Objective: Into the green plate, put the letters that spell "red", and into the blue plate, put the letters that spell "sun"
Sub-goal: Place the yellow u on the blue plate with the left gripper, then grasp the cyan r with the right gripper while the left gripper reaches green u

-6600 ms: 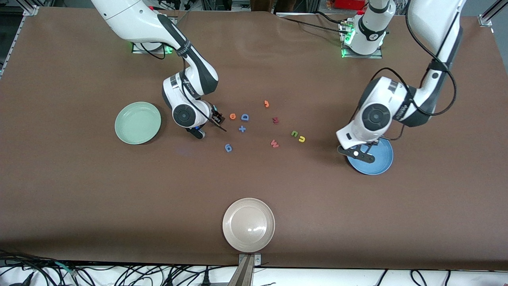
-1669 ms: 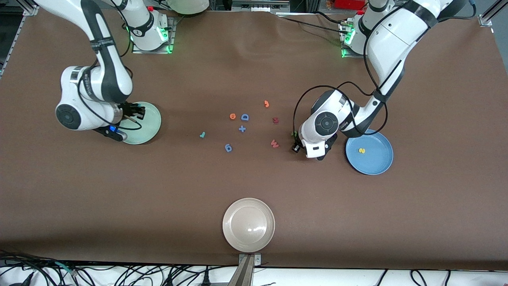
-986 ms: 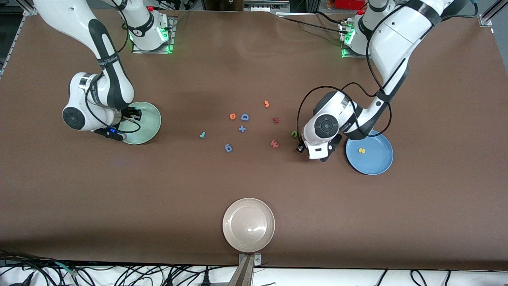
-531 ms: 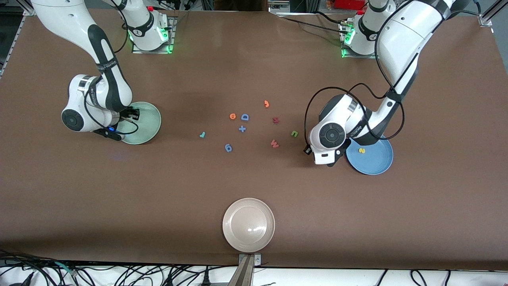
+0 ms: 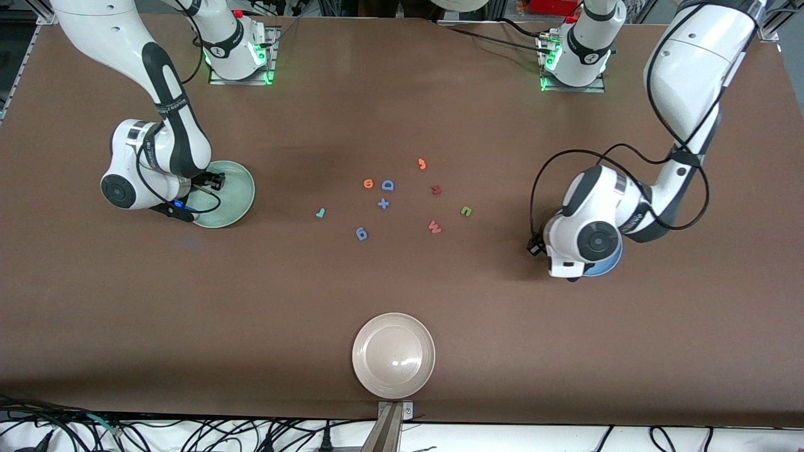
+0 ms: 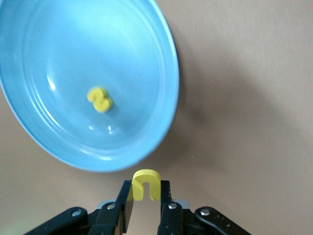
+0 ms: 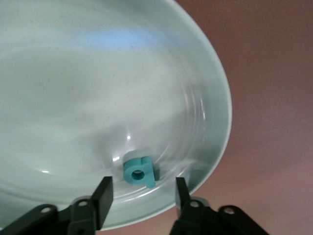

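Robot lab bench
Two arm bases (image 5: pixel 239 47) bolted to a brown-covered table (image 5: pixel 402 301), aluminium framing at the corners, cables (image 5: pixel 188 433) along its edge.

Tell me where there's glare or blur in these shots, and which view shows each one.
Front view: a bright highlight sits on the beige plate, and the arms cast soft shadows on the table. Left wrist view: the blue plate shows faint glints near the yellow 2. Right wrist view: the green plate looks soft, with a bluish reflection; the teal d is sharper.
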{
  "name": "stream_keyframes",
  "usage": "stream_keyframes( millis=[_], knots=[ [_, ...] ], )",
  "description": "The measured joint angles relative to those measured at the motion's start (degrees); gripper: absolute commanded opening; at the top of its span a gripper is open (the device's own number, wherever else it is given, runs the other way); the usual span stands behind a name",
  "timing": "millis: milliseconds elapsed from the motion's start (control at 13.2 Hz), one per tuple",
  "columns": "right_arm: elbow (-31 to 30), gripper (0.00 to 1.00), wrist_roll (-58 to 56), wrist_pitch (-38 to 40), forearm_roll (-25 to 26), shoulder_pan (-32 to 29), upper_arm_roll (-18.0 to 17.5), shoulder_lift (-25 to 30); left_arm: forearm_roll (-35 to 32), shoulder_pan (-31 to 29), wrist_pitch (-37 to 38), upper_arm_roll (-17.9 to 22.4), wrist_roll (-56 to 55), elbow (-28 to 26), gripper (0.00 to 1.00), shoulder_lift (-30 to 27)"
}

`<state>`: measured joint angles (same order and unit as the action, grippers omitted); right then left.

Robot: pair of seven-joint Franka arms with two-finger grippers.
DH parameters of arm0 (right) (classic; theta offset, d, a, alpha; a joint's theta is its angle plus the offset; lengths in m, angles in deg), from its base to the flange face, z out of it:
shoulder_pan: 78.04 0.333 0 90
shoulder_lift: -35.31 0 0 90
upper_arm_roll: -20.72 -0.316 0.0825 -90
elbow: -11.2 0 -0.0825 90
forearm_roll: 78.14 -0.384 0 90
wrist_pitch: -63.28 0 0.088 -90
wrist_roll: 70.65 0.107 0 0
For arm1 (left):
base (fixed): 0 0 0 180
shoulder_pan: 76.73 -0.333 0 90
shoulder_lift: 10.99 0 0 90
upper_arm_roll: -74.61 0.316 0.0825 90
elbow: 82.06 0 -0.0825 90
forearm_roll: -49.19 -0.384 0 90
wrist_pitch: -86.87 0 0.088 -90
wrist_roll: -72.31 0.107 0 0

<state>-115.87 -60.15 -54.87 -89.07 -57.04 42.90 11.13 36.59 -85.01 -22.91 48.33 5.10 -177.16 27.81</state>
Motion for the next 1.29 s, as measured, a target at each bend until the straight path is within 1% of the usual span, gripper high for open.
stream_keyframes(
  millis=[76, 228, 303, 531, 683, 834, 910, 986, 1062, 1138, 1290],
  knots=[
    [0.1, 0.85, 0.0, 0.1, 0.0, 0.0, 0.0, 0.1, 0.0, -0.6, 0.4, -0.1, 1.0, 0.0, 0.26, -0.3],
    [1.0, 0.85, 0.0, 1.1, 0.0, 0.1, 0.0, 0.6, 0.0, -0.8, 0.9, -0.2, 1.7, 0.1, 0.26, -0.5],
    [2.1, 0.84, 0.0, 2.7, -0.1, 0.1, -0.1, 1.3, 0.0, -0.9, 1.0, -0.2, 2.9, 0.1, 0.29, -0.5],
    [6.7, 0.84, 0.2, 7.1, -0.1, 0.4, -0.6, 3.8, 0.0, -3.8, 2.0, -0.1, 10.5, 0.1, 0.29, -0.5],
    [9.4, 0.84, 1.3, 8.4, -0.1, 0.7, -1.8, 5.1, 0.0, -6.3, 2.8, -0.1, 16.2, -0.1, 0.29, -0.5],
    [11.3, 0.84, 4.5, 8.5, -0.3, 1.1, -4.2, 5.3, 0.0, -8.0, 3.0, 0.0, 21.8, -0.7, 0.29, -0.5],
    [12.1, 0.84, 6.5, 8.4, -0.7, 1.2, -5.8, 5.3, 0.0, -8.8, 3.0, 0.0, 24.3, -1.1, 0.36, -0.5],
    [12.9, 0.84, 8.4, 8.3, -1.8, 1.4, -7.2, 5.1, 0.0, -9.5, 3.0, 0.0, 26.4, -1.3, 0.46, -0.5],
    [13.8, 0.84, 10.2, 8.1, -3.4, 1.8, -8.4, 4.9, 0.0, -10.2, 3.0, 0.0, 28.2, -1.4, 0.69, -0.4],
    [14.9, 0.84, 12.1, 7.7, -5.1, 2.2, -9.5, 4.3, 0.0, -10.7, 3.0, 0.0, 29.8, -1.4, 1.0, -0.4],
    [16.3, 0.85, 17.0, 4.9, -6.4, 4.2, -10.8, 2.4, 0.0, -12.1, 3.0, 0.1, 33.4, -1.4, 1.0, -0.3]
  ],
)
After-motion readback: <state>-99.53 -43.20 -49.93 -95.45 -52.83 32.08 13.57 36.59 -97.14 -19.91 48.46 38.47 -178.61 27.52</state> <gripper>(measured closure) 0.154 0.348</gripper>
